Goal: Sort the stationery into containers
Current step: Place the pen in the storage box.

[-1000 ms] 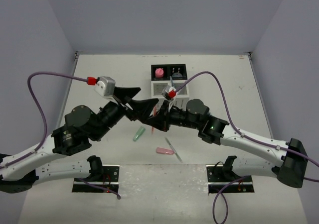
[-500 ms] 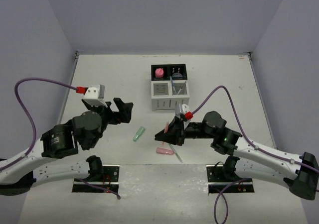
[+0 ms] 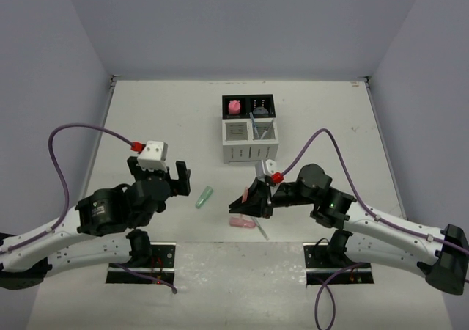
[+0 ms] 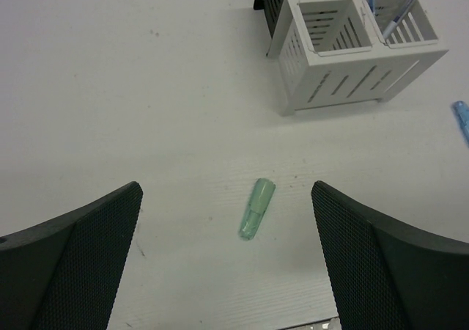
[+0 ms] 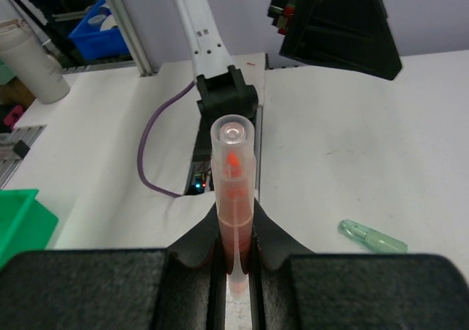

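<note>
Both arms have drawn back from the middle of the white table, where their claws were close together a second ago. They now sit well apart, nearer their bases.

The left claw stands wide open and holds nothing. In its wrist view, the stubby translucent green marker lies flat on the table just ahead of the open claw, roughly midway between the two black fingers and touching neither. From above, that green marker lies between the two claws.

The right claw is closed tight on a translucent orange pen with a clear cap. The pen sits crosswise in the fingertips.

A stubby pink marker and a thin grey pen lie on the table just beside the right claw, on its near side.

Further back stands the four-compartment organizer of two black bins and two white slotted bins. A pink eraser sits in its back left black bin. Thin blue pens lean in its right white bin.
</note>
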Tool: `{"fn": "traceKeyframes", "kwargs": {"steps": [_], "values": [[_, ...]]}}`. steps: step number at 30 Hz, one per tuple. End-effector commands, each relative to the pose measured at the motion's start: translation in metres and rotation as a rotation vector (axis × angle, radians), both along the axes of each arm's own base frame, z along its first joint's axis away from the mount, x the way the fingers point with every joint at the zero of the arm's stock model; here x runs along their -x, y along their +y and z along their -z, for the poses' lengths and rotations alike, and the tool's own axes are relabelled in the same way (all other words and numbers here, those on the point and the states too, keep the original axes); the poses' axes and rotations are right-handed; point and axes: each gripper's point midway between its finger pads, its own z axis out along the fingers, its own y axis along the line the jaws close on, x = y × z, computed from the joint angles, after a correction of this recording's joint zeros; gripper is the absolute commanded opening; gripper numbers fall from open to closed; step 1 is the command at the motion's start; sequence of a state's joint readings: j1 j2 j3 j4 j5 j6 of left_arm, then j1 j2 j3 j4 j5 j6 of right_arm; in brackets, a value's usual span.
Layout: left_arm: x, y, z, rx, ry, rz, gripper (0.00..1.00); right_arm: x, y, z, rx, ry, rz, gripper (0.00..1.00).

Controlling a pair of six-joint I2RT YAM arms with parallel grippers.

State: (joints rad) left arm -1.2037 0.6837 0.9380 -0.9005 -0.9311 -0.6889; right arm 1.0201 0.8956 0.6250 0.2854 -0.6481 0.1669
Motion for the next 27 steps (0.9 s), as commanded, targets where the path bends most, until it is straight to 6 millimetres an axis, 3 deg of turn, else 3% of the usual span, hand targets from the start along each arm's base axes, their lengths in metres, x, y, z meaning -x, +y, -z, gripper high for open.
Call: {"fn": "traceKeyframes", "kwargs": {"steps": [1,4,5,7,8,10,15,19,27], "values": [[-0.005,0.014,-0.002,0.015,-0.037,-0.076,1.00,-0.086,-0.004,-0.014,0.022,0.026,0.485,0.00],[-0.008,0.029,0.000,0.011,-0.051,-0.156,1.00,-0.188,-0.060,-0.012,0.014,0.202,1.131,0.00],[-0.009,0.032,0.000,0.010,-0.053,-0.171,1.00,-0.212,-0.074,-0.012,0.004,0.261,1.228,0.00],[-0.011,0.032,0.002,0.004,-0.052,-0.177,1.00,-0.239,-0.095,-0.020,-0.011,0.301,1.328,0.00],[-0.011,0.031,0.003,0.000,-0.048,-0.174,1.00,-0.252,-0.097,-0.009,0.025,0.303,1.371,0.00],[-0.011,0.029,0.006,-0.014,-0.041,-0.169,1.00,-0.278,-0.109,-0.007,0.039,0.297,1.458,0.00],[-0.013,0.019,0.014,-0.052,-0.021,-0.133,1.00,-0.314,-0.120,-0.009,0.041,0.236,1.542,0.00],[-0.013,0.012,0.018,-0.063,-0.009,-0.098,1.00,-0.337,-0.105,-0.003,0.050,0.197,1.492,0.00],[-0.013,0.005,0.020,-0.057,-0.005,-0.057,1.00,-0.352,-0.090,0.032,0.085,0.170,1.466,0.03]]}}
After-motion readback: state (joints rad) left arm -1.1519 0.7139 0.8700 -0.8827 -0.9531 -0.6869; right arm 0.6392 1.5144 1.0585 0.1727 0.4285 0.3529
